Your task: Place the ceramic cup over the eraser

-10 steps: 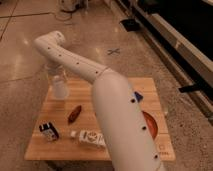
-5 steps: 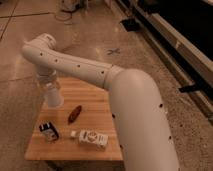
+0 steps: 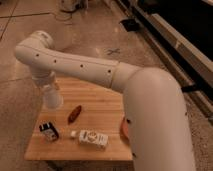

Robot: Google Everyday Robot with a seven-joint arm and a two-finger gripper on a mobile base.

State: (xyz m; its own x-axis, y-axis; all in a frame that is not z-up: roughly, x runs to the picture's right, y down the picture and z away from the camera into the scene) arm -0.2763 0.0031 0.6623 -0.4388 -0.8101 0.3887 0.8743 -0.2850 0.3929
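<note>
White on white, the gripper (image 3: 49, 89) hangs straight down from the wrist at the end of the long pale arm (image 3: 85, 67). It is closed on the ceramic cup (image 3: 53, 100), gripping it at the top. The fingers are hard to pick out against the cup's own pale wall. The cup is upright over the left part of the wooden table (image 3: 107, 102), close to that edge. From here I cannot tell whether its base touches the wood or floats above it.

Nearer the camera and slightly left of the cup lies the eraser (image 3: 49, 131), a small black block with a white band. It sits uncovered near the table's front left corner, clearly apart from the cup. A reddish-brown elongated object (image 3: 74, 113) lies slantwise on the boards, to the right of the cup and near it. In front of that sits the white cap of a bottle, and just beside the cap lies the white printed bottle itself on its side. Further right, a sliver of the orange bowl (image 3: 123, 129) shows at the edge of the arm's bulky lower section, which hides the rest of it. Speckled floor (image 3: 20, 30) surrounds the table.
</note>
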